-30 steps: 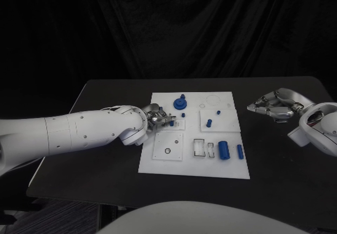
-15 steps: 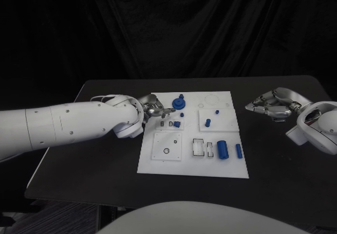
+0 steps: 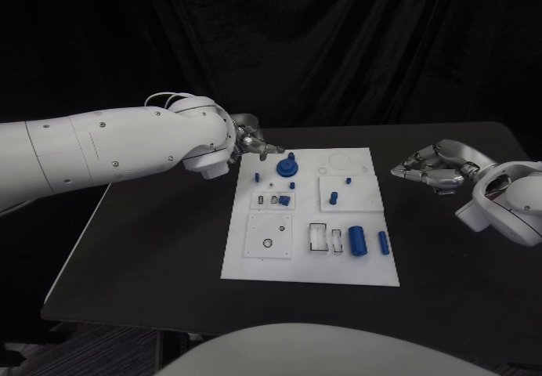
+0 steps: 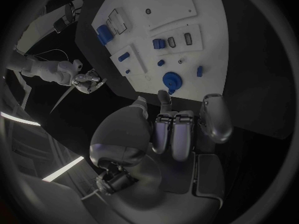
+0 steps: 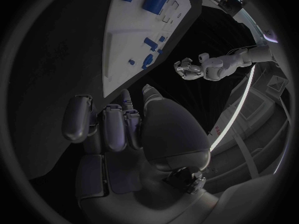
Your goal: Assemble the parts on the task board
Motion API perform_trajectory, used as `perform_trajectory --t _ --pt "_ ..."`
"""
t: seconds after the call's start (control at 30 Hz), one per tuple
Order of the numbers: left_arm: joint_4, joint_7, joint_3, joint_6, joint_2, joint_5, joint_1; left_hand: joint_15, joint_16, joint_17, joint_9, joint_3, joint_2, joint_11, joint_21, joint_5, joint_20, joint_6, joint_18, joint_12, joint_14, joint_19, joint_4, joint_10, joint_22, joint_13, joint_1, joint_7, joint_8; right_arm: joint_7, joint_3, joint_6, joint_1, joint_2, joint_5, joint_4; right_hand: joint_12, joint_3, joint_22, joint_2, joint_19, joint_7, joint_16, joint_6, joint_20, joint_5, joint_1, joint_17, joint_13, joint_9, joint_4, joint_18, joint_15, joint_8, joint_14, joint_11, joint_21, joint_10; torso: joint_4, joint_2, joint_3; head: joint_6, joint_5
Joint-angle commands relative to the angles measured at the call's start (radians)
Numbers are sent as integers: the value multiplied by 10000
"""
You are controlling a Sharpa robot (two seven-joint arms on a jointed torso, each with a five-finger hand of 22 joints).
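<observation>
The white task board (image 3: pixel 289 258) lies mid-table. On it are a blue gear (image 3: pixel 287 166), a small blue block (image 3: pixel 283 200) by two slots, two small pegs (image 3: pixel 334 198), a thick blue cylinder (image 3: pixel 358 240) and a slimmer one (image 3: pixel 384 242). My left hand (image 3: pixel 254 145) hovers over the board's far left corner, fingers curled in with nothing in them. The left wrist view has those fingers (image 4: pixel 177 129) just short of the gear (image 4: pixel 171 79). My right hand (image 3: pixel 435 168) hangs right of the board, apart from it, fingers curled and empty (image 5: pixel 118 124).
The black table (image 3: pixel 158 235) has bare surface to the left, right and front of the board. A dark curtain closes off the back. My big white left arm (image 3: pixel 102 157) reaches in over the table's left edge.
My left hand has drawn back from the small blue block and risen toward the board's far left corner. The block stays by the slots. The right hand has barely moved.
</observation>
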Motion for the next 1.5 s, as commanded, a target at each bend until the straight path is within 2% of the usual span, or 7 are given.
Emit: perform_trajectory --t 0.03,0.13,0.27,0.57,0.8,0.97,1.5 --pt "-35 -135 0 956 60 508 59 -33 -12 2634 144 1 23 10 -65 48 -16 -87 51 36 1039 -101 -35 1035 738 2634 164 19 -74 -145 7 44 -24 -21 41 4 -23 -2 455 -10 -29 -23 -29 67 3 45 1 757 910 -17 3 203 0 -38 435 -14 -35 -73 -48 -21 31 1 14" --pt "-17 44 -1 986 94 654 81 -14 -12 2634 112 42 96 26 -106 241 5 -62 57 36 1039 -131 -91 1035 745 2634 398 30 -157 -130 7 38 -24 -16 43 -12 -23 -2 455 -10 -29 -23 -29 67 3 45 1 757 910 -17 3 203 0 -38 435 -14 -35 -73 -23 2 3 1 16" --pt "93 91 -1 1171 186 724 90 -17 -12 2634 -44 171 139 21 -104 713 12 34 56 36 1039 -125 -335 1035 791 2634 935 19 -364 -114 7 56 -30 -11 45 -13 -25 -3 451 -11 -31 -23 -28 66 3 50 -2 758 908 -19 5 204 1 -39 435 -14 -43 -74 -60 15 16 1 71" --pt "-1 179 0 1699 671 261 43 1 -12 2634 -1071 221 228 44 -144 596 25 554 54 36 1039 -101 -333 1035 863 2634 1241 56 -1419 -100 7 89 -50 12 46 -18 -25 -3 451 -11 -31 -23 -28 66 3 50 -2 758 908 -19 5 204 1 -39 435 -14 -43 -74 17 54 -30 1 21" --pt "-216 205 0 1920 957 141 -313 24 -12 2634 -1693 33 186 76 -209 222 45 853 60 36 1039 -95 -41 1035 891 2634 899 106 -1977 -88 7 78 -53 -43 46 15 -24 2 449 -4 -31 -25 -27 66 3 62 0 759 908 -22 5 205 1 -42 436 -15 -49 -74 19 56 -47 1 -16" --pt "-302 25 1 2063 1067 -178 -519 28 -12 2634 -1906 -218 184 86 -209 -110 52 1022 58 36 1039 -60 55 1035 924 2634 432 112 -2153 -83 7 81 -54 -66 46 33 -24 2 449 -4 -31 -25 -27 66 3 62 0 759 908 -22 5 205 1 -42 436 -15 -49 -74 -24 34 -21 1 23" --pt "-623 -80 1 2116 1395 -409 -941 44 -12 2634 -2147 -395 197 115 -303 -159 61 979 73 36 1039 -77 36 1035 910 2634 150 157 -2415 -91 8 100 -54 -94 46 67 -24 2 449 -4 -31 -25 -27 66 3 62 0 759 908 -22 5 205 1 -42 436 -15 -49 -74 -25 61 -29 1 72"
